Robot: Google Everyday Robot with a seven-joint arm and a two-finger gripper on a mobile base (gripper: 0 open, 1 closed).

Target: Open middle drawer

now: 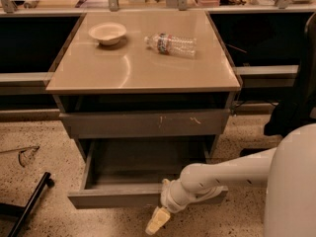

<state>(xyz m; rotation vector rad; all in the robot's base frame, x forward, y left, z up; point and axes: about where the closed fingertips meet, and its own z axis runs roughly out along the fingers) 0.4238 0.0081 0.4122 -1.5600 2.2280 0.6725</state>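
Pale bowl (pixel 107 33), clear plastic bottle (pixel 171 44) on its side, well apart on tan cabinet top (pixel 133 70), speckled floor (pixel 44 132)

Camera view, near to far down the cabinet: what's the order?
gripper, low in front of the open drawer → middle drawer, pulled out → scratched drawer front → water bottle. The bowl is left out: its depth overlaps the bottle's.

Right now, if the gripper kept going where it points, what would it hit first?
Probably the speckled floor: the gripper, just below the open middle drawer, points downward at it. Depth is unclear.
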